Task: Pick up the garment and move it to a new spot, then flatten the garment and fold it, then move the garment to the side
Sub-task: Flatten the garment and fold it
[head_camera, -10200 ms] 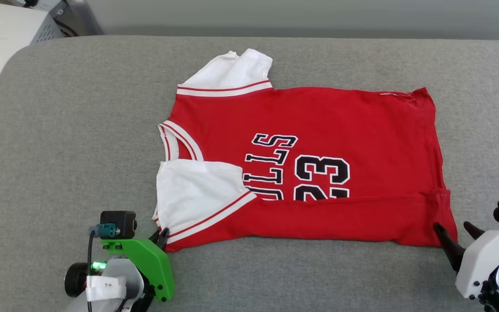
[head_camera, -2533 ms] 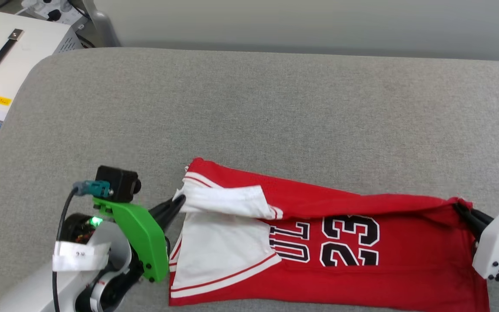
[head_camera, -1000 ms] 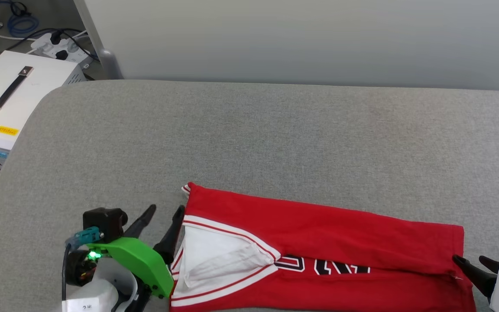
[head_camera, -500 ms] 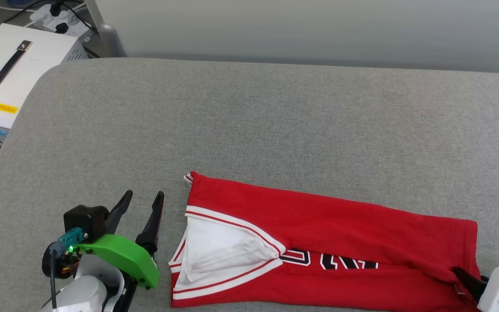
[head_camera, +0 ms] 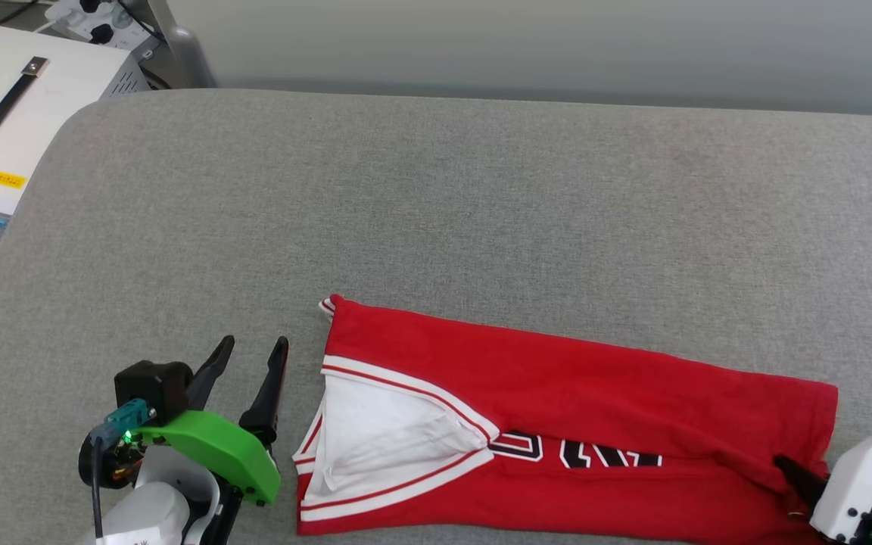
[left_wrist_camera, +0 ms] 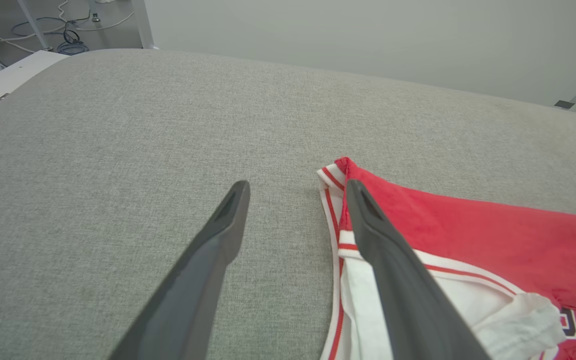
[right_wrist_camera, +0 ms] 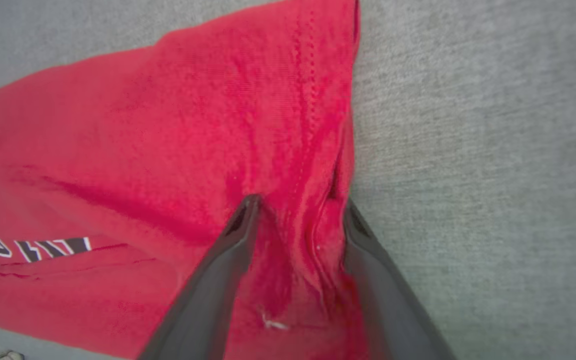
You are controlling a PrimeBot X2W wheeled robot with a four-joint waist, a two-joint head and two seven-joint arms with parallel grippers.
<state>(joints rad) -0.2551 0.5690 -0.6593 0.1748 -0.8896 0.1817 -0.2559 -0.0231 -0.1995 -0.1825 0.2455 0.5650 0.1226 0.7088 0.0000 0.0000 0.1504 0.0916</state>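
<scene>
Head view: garment (head_camera: pixel 557 393) lay on the grey pad (head_camera: pixel 436 197) in its 5 o'clock sector, folded lengthwise into a long band. Collar end pointed to 9 o'clock, hem end to 3 o'clock. A white sleeve (head_camera: pixel 390 439) showed at the collar end. Only a strip of the black lettering (head_camera: pixel 580 454) was visible below the folded-over red panel.

Left end effector (head_camera: pixel 254 344): fingers spread, nothing between them. It sat just beside the collar end, at the garment's 9 o'clock, with a gap of bare pad between them.

Right end effector (right_wrist_camera: pixel 300 200): fingers apart, straddling a bunched ridge of red cloth at the hem corner (a firm pinch could not be confirmed).

A white box (head_camera: pixel 12 113) with a black handle stood off the pad at 10 o'clock.
</scene>
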